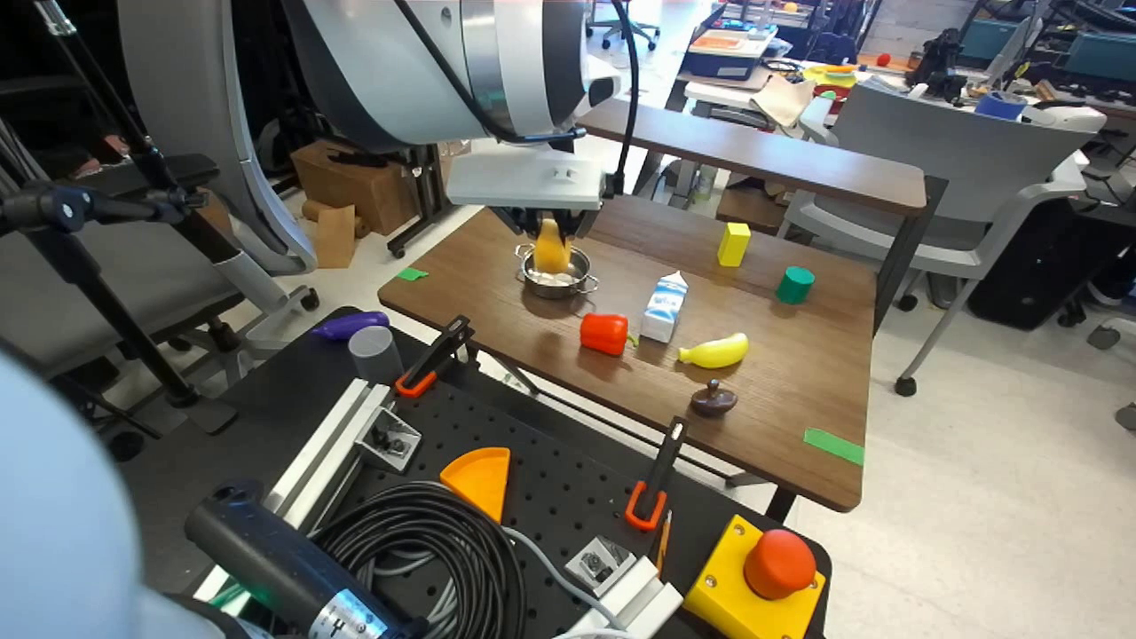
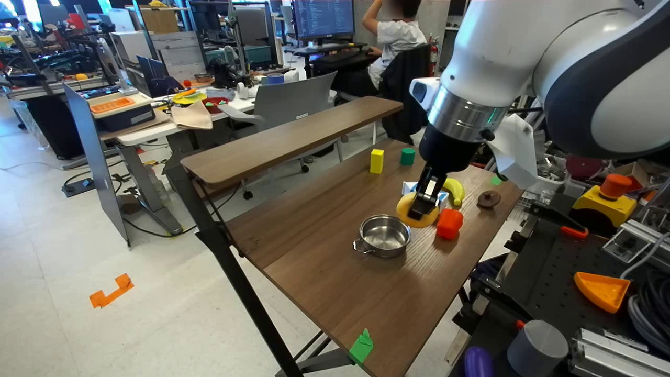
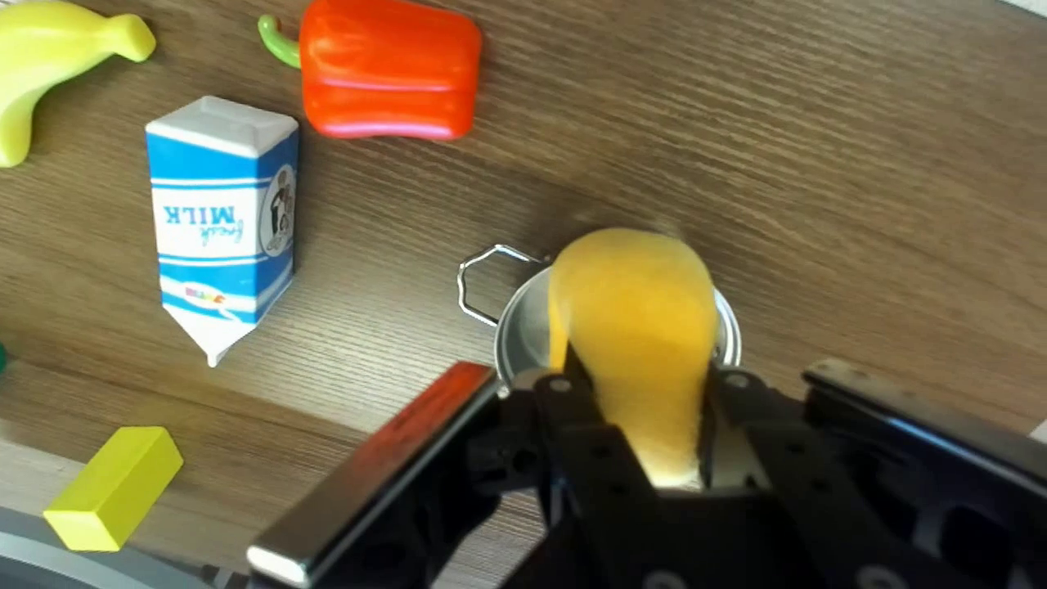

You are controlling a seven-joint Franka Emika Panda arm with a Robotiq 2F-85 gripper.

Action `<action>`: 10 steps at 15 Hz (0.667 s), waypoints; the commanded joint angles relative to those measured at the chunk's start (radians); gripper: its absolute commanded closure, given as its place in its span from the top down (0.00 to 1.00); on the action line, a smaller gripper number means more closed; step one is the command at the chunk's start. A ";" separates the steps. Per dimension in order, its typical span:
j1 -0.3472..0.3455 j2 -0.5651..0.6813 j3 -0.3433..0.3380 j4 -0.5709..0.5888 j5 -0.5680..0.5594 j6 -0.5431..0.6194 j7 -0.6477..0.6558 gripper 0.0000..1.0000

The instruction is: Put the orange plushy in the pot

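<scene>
- Black 2-finger gripper (image 3: 646, 380), nearest the wrist camera: clenched on the soft, round, yellow-orange plushy (image 3: 630, 294), 1 finger per side, plushy pinched narrow between them.
- Round, shallow, silver metal pot (image 2: 383, 236) with wire handles: upright on the brown wood-grain table (image 2: 366, 293).
- Plushy is in mid-air, raised off the tabletop. Wrist view: hides much of the pot. In an exterior view the plushy (image 2: 407, 214) shows just beside the rim. Fully over the pot or partly: cannot tell.
- Glossy orange-red bell pepper (image 3: 388, 69) with green stem: on its side, near the pot.
- White-and-blue boxy milk carton (image 3: 221, 221): lying down, printed "fresh MILK", just beside the pepper.
- Glossy yellow curved banana (image 3: 49, 57): lying near the carton.
- Dark brown round knobbed object (image 1: 713, 399): near the table edge, identity cannot tell.
- Yellow rectangular block (image 1: 733, 245): standing upright; squat green cylinder (image 1: 795, 285) near it.
- Flat green tape (image 1: 834, 445): 2 strips on the table, both exterior views.
- White robot arm (image 1: 382, 71): above the table, both exterior views.
- Black perforated board (image 1: 568, 488), beside the table: coiled black cable (image 1: 426, 506), orange wedge-shaped piece (image 1: 484, 479), yellow box (image 1: 723, 577) topped by a round red button (image 1: 781, 564).
- Seated person (image 2: 400, 39) in white shirt: background, in an exterior view.
</scene>
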 commanded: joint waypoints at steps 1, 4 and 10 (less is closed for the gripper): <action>0.043 0.017 -0.049 0.007 -0.054 0.052 0.017 0.06; 0.057 0.031 -0.064 0.027 -0.061 0.048 0.022 0.06; 0.087 0.082 -0.094 0.077 -0.060 0.039 0.033 0.06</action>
